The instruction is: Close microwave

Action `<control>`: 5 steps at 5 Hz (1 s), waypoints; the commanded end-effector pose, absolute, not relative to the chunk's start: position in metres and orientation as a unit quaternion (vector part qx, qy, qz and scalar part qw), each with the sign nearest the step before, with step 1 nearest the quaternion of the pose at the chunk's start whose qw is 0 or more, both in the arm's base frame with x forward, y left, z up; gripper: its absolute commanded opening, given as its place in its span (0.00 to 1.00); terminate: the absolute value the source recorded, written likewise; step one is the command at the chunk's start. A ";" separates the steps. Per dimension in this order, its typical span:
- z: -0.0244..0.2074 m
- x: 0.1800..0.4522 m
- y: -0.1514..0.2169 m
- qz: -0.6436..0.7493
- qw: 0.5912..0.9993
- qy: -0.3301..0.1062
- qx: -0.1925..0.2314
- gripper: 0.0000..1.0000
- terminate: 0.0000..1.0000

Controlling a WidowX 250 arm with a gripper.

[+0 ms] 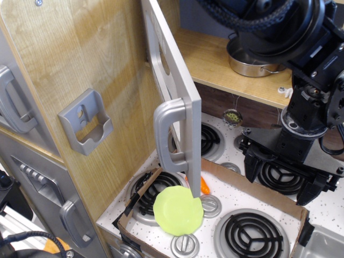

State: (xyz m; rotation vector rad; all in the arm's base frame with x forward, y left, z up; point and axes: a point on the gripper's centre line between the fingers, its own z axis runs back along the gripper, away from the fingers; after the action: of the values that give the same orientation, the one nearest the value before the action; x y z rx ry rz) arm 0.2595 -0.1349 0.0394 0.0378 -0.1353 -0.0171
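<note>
Microwave door (171,70) ajar: light, rigid plastic, hinged; push beside silver handle (167,134). Gripper (285,177) open, empty, near table's right edge.

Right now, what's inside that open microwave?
The microwave stands open, with a wooden floor and a metal pot in the compartment. The robot's arm covers part of the pot and the right side, so anything there can't be seen.

No readable text, label, brand, number or sign anywhere in view.
</note>
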 end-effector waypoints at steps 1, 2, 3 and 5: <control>0.039 0.259 -0.135 -0.009 0.997 -0.068 0.019 1.00 0.00; 0.064 0.262 -0.128 -0.019 0.996 -0.081 0.042 1.00 0.00; 0.101 0.263 -0.126 -0.018 0.994 -0.084 0.071 1.00 0.00; 0.154 0.261 -0.105 -0.044 0.988 -0.118 0.092 1.00 0.00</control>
State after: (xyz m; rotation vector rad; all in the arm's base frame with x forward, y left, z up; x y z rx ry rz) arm 0.2561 -0.1006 0.1395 0.2136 -0.1782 -0.1103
